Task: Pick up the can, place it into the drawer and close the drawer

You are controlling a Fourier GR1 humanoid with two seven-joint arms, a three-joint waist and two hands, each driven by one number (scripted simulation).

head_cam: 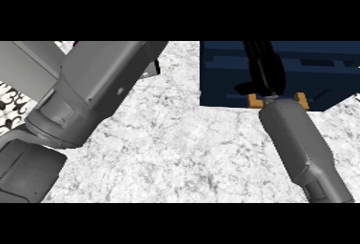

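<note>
No can shows anywhere in the head view. A dark blue drawer unit (pixel 323 71) stands at the upper right of the speckled white counter (pixel 183 147), with a small orange handle (pixel 302 99) at its lower edge. My right hand (pixel 264 66) lies over the drawer unit's front just above the handle, its fingers straight and pointing away from me and its thumb sticking out to the left. My big grey left forearm (pixel 98 90) crosses the upper left. Nothing of my left hand (pixel 153 68) shows; only a small dark-edged corner of a grey device peeks out past the forearm.
A grey panel (pixel 28 62) sits at the upper left corner, with a black-and-white patterned surface (pixel 8 102) at the left edge below it. Bare counter lies between the two forearms.
</note>
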